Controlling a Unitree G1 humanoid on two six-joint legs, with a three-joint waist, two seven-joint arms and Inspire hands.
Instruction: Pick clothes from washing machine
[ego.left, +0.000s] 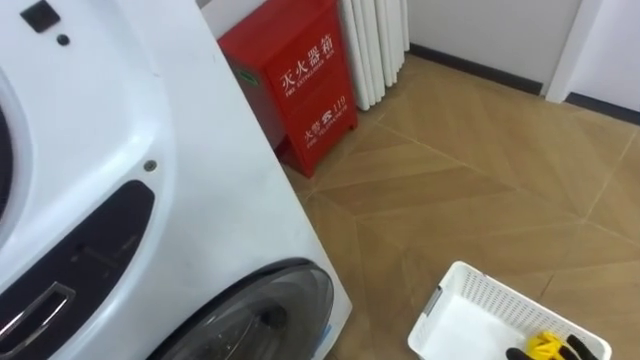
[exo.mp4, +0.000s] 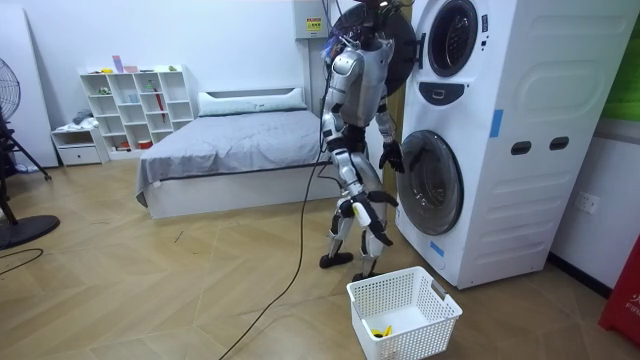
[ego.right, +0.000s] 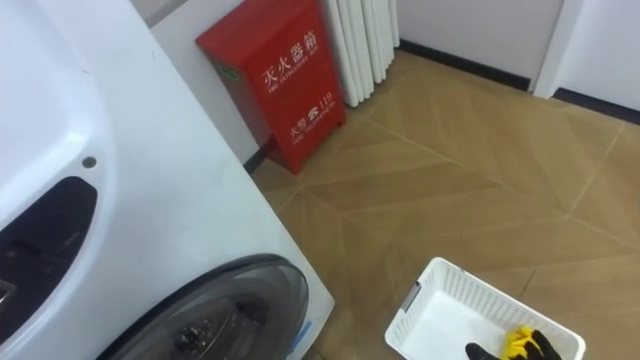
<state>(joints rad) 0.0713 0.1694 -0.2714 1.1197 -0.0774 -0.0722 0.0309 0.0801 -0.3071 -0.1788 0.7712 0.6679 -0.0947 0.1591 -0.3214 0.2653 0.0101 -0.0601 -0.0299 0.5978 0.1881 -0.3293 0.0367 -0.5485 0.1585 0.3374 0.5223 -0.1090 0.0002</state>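
1. I have the robot standing close to the front of the white stack (exo.mp4: 520, 130). The basket (ego.left: 500, 296) is on the floor just beside its feet.
2. The upper door (exo.mp4: 372, 40) stands open by the robot's head, and the lower door (exo.mp4: 430, 182) is shut.
3. A yellow piece (ego.left: 547, 346) lies in one corner of the basket. The upper drum's inside is hidden from me, so I cannot say what clothes are left there.
4. One robot hand (exo.mp4: 390, 156) hangs near the lower door, and what looks like the other robot hand (exo.mp4: 375, 200) sits lower, by the thigh. Both are open, and the one near the door is the left.
5. I judge the step in hand to be the next reach into the upper drum.
   - I would turn the head from the basket to the opening and keep it clear of the open door.
   - I would reach deep and close the fingers round a full fold of cloth.
   - I would draw it out over the rim without snagging and let go above the basket's middle.
6. The red cabinet (ego.left: 300, 75) bears white characters in two rows on its front. The stack carries a blue strip (exo.mp4: 495, 122) on its side edge. On the machines I can read no print.
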